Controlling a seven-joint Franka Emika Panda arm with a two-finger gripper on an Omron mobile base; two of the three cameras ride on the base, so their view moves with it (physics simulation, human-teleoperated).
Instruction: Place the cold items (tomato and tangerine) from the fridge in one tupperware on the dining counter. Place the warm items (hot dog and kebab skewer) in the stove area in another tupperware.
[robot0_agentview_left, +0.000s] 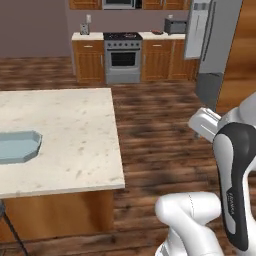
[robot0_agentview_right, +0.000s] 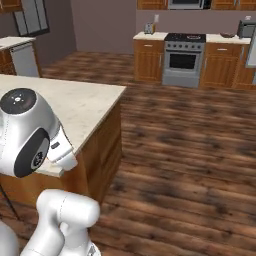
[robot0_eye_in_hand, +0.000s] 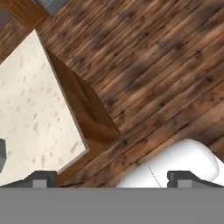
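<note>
The pale teal tupperware, shallow with cut corners, is lying on the dining counter near its left side, partly cropped by the picture's edge. The counter's beige speckled stone top is sitting on a brown wooden base above a dark plank floor. Across the room the stove area is showing a silver range with a dark oven window and black burner top, flanked by brown wood cabinets with pale tops. To its right the grey steel fridge is standing with its door swung open. In the hand view the gripper is hanging with its fingertips spread wide, pinching nothing, over the counter's corner and floor.
</note>
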